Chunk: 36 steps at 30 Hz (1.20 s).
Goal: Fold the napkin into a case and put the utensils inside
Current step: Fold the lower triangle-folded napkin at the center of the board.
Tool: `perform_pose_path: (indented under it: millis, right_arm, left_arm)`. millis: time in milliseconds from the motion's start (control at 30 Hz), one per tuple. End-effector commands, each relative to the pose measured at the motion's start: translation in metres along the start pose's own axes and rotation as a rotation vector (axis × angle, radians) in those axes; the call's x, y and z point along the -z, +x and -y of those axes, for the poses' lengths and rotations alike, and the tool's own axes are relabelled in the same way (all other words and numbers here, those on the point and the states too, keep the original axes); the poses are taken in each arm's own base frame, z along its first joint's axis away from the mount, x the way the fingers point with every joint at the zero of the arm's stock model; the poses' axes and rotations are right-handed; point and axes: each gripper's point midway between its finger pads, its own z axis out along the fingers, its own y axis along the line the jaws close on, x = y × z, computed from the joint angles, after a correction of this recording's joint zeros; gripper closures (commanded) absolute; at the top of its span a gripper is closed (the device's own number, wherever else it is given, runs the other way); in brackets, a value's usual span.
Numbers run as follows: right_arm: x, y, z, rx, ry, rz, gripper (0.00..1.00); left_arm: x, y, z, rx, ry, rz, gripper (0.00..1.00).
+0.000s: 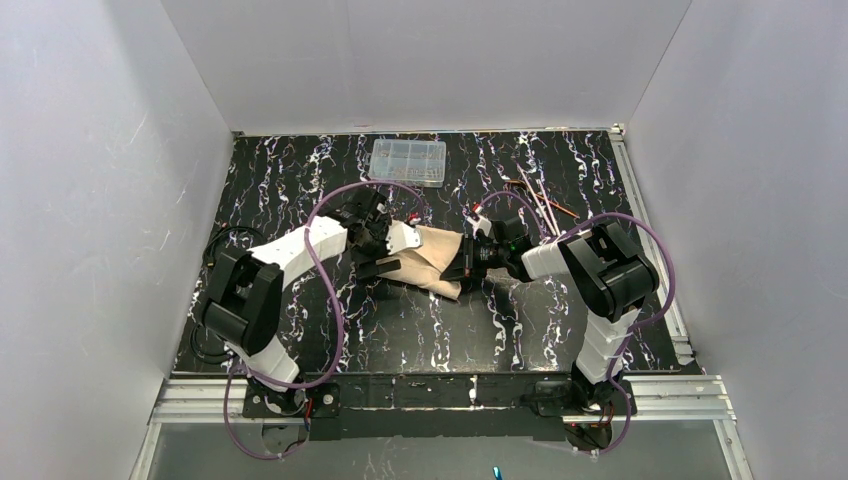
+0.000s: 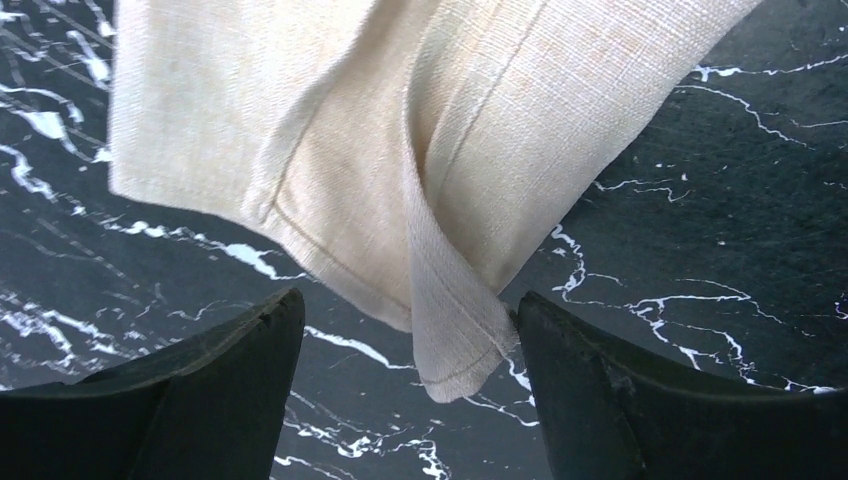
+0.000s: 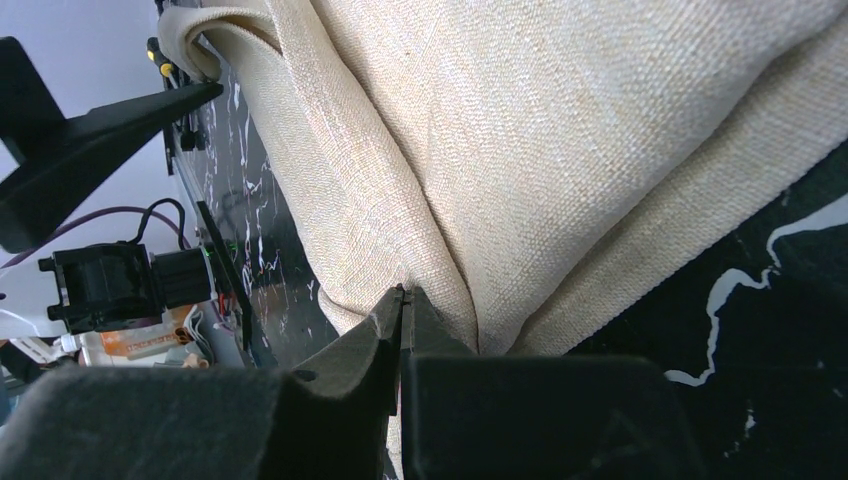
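Observation:
The beige napkin lies partly folded on the black marble table, between my two grippers. My left gripper stands open at the cloth's left end. In the left wrist view a hemmed corner of the napkin hangs between the fingers and brushes the right finger. My right gripper is at the cloth's right end. Its jaws are pressed together on a fold of the napkin. The copper utensils lie at the back right of the table, apart from both grippers.
A clear plastic compartment box sits at the back centre. Purple cables loop over both arms. White walls enclose the table on three sides. A metal rail runs along the right edge.

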Motion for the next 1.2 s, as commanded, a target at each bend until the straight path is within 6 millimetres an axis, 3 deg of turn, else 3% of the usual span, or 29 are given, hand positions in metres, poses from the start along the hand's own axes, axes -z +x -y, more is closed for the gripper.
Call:
perform_pose_path:
  millis: [0, 200, 400, 833, 933, 1167]
  right_arm:
    - [0.003, 0.0, 0.002, 0.007, 0.006, 0.004, 0.88]
    - [0.003, 0.0, 0.002, 0.003, 0.003, 0.004, 0.88]
    - [0.004, 0.004, 0.003, -0.002, -0.002, -0.002, 0.88]
    - [0.004, 0.004, 0.001, -0.009, -0.013, 0.0, 0.87]
    - [0.004, 0.004, 0.001, -0.011, -0.013, -0.001, 0.87]
    - [0.005, 0.004, -0.001, -0.01, -0.021, 0.0, 0.87]
  left_arm:
    - [-0.004, -0.002, 0.008, 0.014, 0.063, -0.002, 0.26]
    - [-0.007, -0.002, -0.01, 0.005, 0.011, -0.001, 0.4]
    - [0.002, 0.0, -0.029, 0.017, -0.025, 0.001, 0.39]
    - [-0.007, 0.006, -0.02, 0.031, 0.009, -0.009, 0.4]
    - [-0.008, 0.005, -0.031, 0.026, -0.045, 0.0, 0.42]
    - [-0.01, 0.009, -0.058, 0.052, -0.117, -0.021, 0.36]
